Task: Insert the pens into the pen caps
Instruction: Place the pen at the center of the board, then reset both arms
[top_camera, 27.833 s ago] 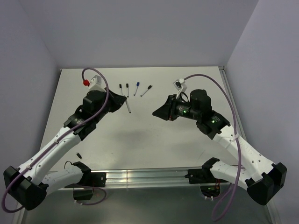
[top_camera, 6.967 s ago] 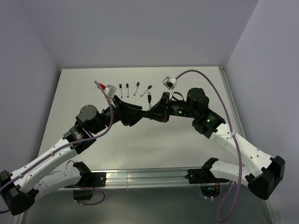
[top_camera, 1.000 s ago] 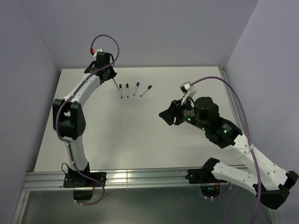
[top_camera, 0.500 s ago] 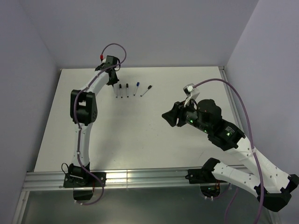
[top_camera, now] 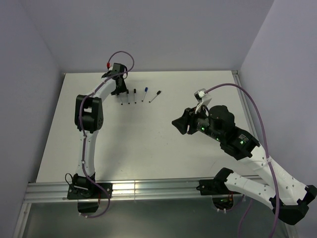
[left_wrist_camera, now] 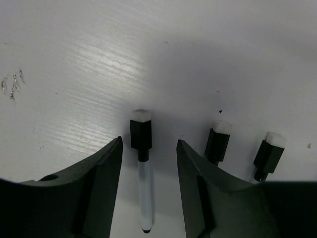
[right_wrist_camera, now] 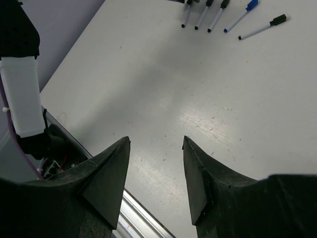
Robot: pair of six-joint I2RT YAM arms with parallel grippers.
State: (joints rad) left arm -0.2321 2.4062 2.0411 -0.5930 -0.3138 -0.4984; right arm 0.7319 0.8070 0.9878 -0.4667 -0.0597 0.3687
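The left fingers [left_wrist_camera: 99, 183] are standing apart, released, straddling without touching a white pen [left_wrist_camera: 144, 193] that is lying on the desk [left_wrist_camera: 74, 59], its black cap [left_wrist_camera: 140, 135] pointing to 12 o'clock. Two more capped pens [left_wrist_camera: 217, 145] are lying near, at its 3 o'clock. The right fingers [right_wrist_camera: 106, 173] are hanging spread and empty above the desk, the pen row [right_wrist_camera: 218, 11] sitting at their 12 o'clock.

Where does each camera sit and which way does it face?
Top external: above, behind the robot, looking down on table, left arm, right arm.
Left wrist: down on a capped pen inside the open left hand.
Right wrist: slanting past the open right hand toward the pen row.
Shared: top and right wrist show that row.
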